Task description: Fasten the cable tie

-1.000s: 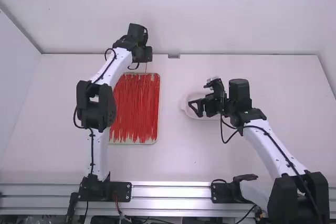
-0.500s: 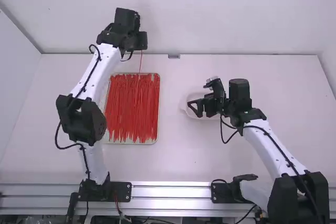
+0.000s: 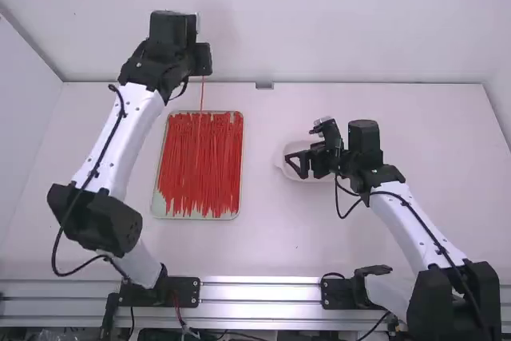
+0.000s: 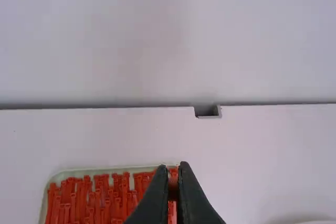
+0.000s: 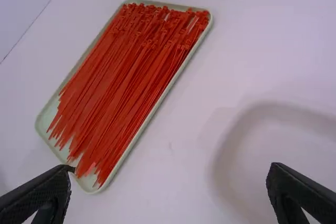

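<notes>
A pale green tray [image 3: 196, 217] left of the table's middle holds several red cable ties [image 3: 200, 165]. My left gripper [image 3: 203, 69] is raised above the tray's far end, shut on a single red tie [image 3: 202, 95] that hangs straight down from it. In the left wrist view the fingers [image 4: 157, 192] pinch that tie [image 4: 171, 211] above the tray [image 4: 44, 195]. My right gripper [image 3: 307, 162] stands open over a white bowl [image 3: 280, 157], with nothing between its fingers. The right wrist view looks past that gripper [image 5: 168, 192] at the ties [image 5: 126, 77] on the tray [image 5: 43, 118].
A small grey bracket [image 3: 264, 85] sits at the table's far edge against the back wall, also in the left wrist view [image 4: 207, 111]. White walls close in the table at the left and back. Bare table lies right of the bowl [image 5: 273, 140].
The left arm has risen and swung left, lifting one red tie off the far end of the tray. The right arm has not moved.
</notes>
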Controlling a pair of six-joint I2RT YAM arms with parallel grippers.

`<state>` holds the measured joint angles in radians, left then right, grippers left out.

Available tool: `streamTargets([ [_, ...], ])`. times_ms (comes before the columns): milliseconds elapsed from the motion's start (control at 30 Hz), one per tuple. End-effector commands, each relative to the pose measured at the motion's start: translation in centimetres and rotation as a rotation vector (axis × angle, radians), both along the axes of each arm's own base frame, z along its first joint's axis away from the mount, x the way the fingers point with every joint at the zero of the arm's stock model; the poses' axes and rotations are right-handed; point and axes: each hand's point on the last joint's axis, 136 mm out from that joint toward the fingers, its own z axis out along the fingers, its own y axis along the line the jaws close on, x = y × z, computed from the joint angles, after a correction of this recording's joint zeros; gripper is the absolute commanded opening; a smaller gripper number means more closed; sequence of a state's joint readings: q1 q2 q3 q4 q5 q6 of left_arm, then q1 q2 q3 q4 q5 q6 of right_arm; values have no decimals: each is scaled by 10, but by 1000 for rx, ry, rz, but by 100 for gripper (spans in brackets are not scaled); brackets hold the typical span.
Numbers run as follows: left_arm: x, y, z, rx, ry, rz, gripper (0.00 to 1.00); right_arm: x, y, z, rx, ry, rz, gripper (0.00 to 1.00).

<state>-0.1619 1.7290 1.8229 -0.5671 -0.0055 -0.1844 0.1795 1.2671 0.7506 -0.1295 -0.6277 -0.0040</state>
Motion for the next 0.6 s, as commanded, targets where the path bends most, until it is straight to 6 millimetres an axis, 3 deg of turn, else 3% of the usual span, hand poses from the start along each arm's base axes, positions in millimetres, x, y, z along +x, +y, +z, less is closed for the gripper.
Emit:
streamTargets([
  [0, -19, 1, 4, 12, -22, -2, 2, 5, 7, 15, 27, -33, 29, 100],
  [233, -50, 5, -14, 4, -60, -6, 2, 2, 12, 21, 59, -43, 64, 100],
  [567, -81, -5, -68, -36, -79, -49, 2, -4, 25, 37, 134, -82, 146, 100],
])
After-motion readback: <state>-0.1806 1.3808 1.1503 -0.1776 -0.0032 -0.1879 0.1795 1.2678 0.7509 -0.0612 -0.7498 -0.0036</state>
